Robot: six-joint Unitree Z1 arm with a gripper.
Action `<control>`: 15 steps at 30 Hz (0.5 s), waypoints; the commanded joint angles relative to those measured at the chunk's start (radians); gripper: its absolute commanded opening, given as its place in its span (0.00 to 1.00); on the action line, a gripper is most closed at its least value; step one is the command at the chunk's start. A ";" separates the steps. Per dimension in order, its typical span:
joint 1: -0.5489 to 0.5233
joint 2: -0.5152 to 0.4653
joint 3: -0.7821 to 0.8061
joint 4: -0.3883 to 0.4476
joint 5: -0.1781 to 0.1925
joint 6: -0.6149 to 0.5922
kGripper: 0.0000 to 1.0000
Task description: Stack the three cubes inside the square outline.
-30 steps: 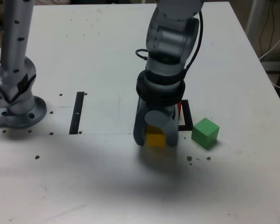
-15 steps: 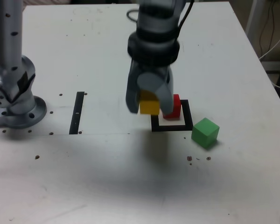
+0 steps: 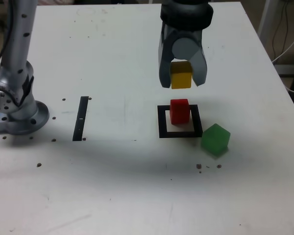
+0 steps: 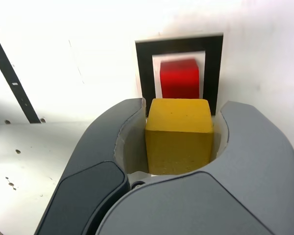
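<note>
- I have the yellow cube [image 3: 181, 78] clamped between the two grey jaws of the gripper [image 3: 182, 73]; in the wrist view the cube [image 4: 179, 134] fills the gap between the jaws, its side faces pressed against their inner pads.
- The held cube hangs clear of the table, with the gripper pointing down at the surface.
- In the exterior view, the red cube [image 3: 179, 110] stands below the yellow one, apart from it, with open table showing between the two.
- The red cube [image 4: 179, 78] sits inside the square outline [image 4: 213, 73], on its white centre, closer to the outline's far bar than to its near one as the exterior view shows it.
- The square outline [image 3: 161, 122] lies flat on the white table [image 3: 112, 186], its black frame showing on all four sides around the red cube.
- The green cube [image 3: 215, 139] rests on the table just outside the outline's near corner on the exterior view's right, very close to the frame; I cannot tell whether it touches it.
- A thin black strip [image 3: 81, 118] lies well apart from the outline, toward the exterior view's left; the wrist view catches it too [image 4: 10, 78].
- The arm's grey base [image 3: 14, 105] stands at the exterior view's left edge, beyond the strip.
- Small dark specks dot the tabletop near the green cube and near the base.
</note>
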 commanded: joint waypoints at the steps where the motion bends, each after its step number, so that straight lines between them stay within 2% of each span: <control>1: 0.018 0.017 0.001 -0.003 -0.004 0.004 0.17; 8: 0.045 0.049 0.034 -0.033 -0.033 0.013 0.17; 12: 0.032 0.059 0.066 -0.072 -0.061 -0.015 0.17; 15: 0.023 0.060 0.085 -0.095 -0.068 -0.035 0.17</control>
